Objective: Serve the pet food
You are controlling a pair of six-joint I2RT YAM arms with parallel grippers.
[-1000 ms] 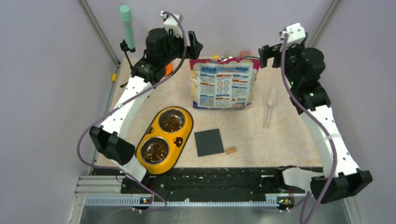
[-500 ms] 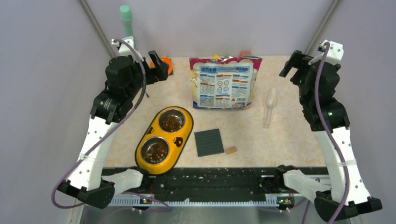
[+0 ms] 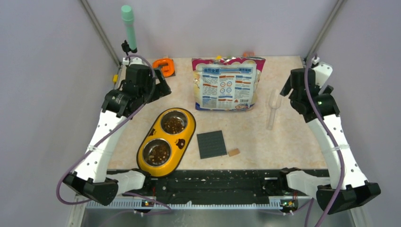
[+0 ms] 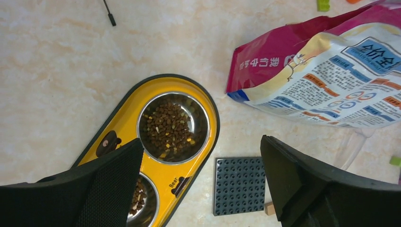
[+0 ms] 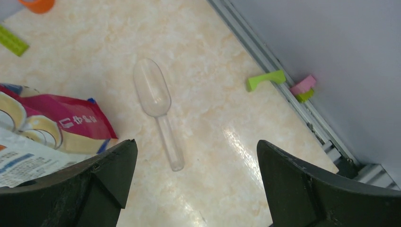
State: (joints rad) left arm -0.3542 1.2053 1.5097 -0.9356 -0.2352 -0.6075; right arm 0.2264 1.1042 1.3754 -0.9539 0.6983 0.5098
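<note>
While your left gripper (image 4: 202, 187) and right gripper (image 5: 196, 182) gape empty, a low swing could knock the bag (image 4: 331, 71) or scatter kibble (image 4: 170, 127).

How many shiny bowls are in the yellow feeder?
2, both in the yellow feeder: the far bowl at its far end, the near bowl at its near end. Both hold kibble. None hidden.

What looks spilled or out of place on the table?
No spill shows: the kibble sits inside both bowls of the yellow feeder. The food bag stands upright, with the clear scoop empty beside it. Things like the dark studded plate and tan block seem unrelated to feeding.
</note>
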